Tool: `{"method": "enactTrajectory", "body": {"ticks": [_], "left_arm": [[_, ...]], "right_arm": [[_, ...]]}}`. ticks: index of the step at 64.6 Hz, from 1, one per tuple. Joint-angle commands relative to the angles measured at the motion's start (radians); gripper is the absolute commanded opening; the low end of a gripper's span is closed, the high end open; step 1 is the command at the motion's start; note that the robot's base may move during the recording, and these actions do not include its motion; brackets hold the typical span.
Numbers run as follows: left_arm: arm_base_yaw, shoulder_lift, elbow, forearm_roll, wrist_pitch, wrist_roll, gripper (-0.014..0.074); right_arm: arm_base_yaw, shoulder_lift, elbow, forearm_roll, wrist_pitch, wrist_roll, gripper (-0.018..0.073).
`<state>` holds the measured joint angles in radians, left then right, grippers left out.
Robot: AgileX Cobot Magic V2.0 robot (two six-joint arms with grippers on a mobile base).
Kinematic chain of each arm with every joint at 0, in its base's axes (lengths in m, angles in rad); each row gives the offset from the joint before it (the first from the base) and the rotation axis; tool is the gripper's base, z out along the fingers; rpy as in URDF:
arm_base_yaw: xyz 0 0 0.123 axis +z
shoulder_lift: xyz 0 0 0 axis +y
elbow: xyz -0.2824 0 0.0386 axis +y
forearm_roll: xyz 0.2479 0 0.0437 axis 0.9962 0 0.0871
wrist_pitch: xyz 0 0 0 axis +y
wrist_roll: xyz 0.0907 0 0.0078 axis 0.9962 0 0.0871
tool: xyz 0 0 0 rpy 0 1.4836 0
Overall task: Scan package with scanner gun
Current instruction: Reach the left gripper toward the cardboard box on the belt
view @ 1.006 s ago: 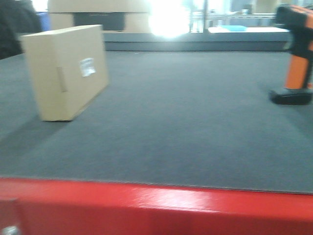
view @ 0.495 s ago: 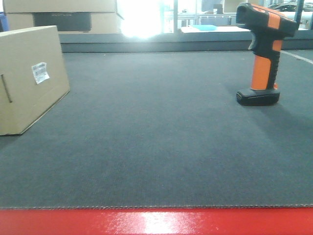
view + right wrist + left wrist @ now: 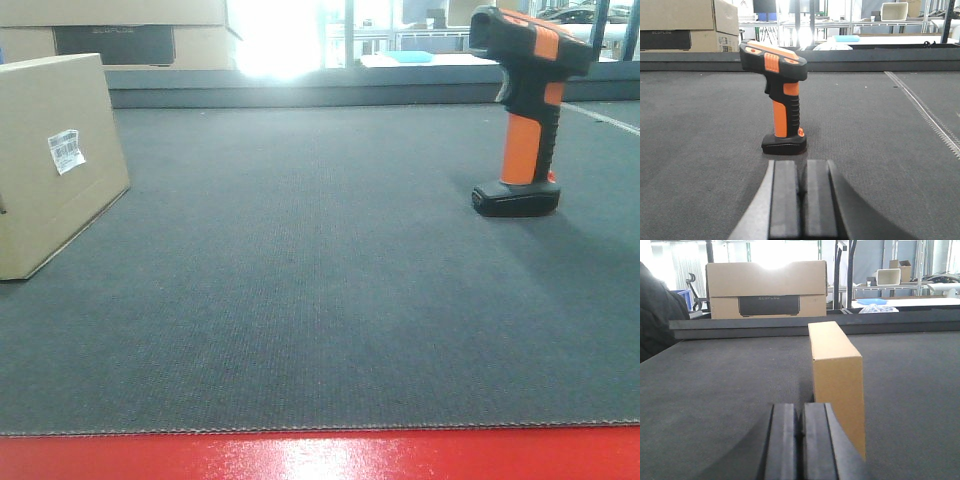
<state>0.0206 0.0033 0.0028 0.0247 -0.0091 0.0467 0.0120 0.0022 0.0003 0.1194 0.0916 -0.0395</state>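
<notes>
The package (image 3: 55, 160), a plain tan box with a small white barcode sticker (image 3: 66, 150), stands on the dark mat at the far left; the left wrist view shows it (image 3: 836, 375) end-on, just ahead and slightly right of my left gripper (image 3: 800, 410), which is shut and empty. The scanner gun (image 3: 525, 105) stands upright on its black foot at the right. In the right wrist view the scanner gun (image 3: 781, 95) is straight ahead of my right gripper (image 3: 802, 165), also shut with nothing held. Neither gripper shows in the front view.
A larger cardboard box with a dark panel (image 3: 767, 290) sits behind the raised back edge (image 3: 790, 325) of the mat. A red edge (image 3: 320, 458) runs along the front. A dark shape (image 3: 655, 315) is at the far left. Shelving and bins stand behind.
The front view has swung rightward: package and scanner gun have both slid left in the frame, and the blur has cleared. Neither object has moved on the mat.
</notes>
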Motion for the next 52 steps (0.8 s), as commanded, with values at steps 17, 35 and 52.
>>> {"method": "enactTrajectory", "body": {"ticks": [17, 35, 52], "left_arm": [[-0.004, -0.003, -0.003, -0.003, -0.017, -0.007, -0.0111], [-0.004, -0.003, -0.003, -0.003, -0.017, -0.007, -0.0111], [-0.004, -0.003, -0.003, -0.003, -0.017, -0.007, -0.0111]], "right_arm": [[0.000, -0.002, 0.000, -0.007, -0.019, -0.004, -0.0162], [0.000, -0.002, 0.000, -0.007, -0.019, -0.004, -0.0162], [0.000, -0.002, 0.000, -0.007, -0.024, -0.004, -0.0162]]}}
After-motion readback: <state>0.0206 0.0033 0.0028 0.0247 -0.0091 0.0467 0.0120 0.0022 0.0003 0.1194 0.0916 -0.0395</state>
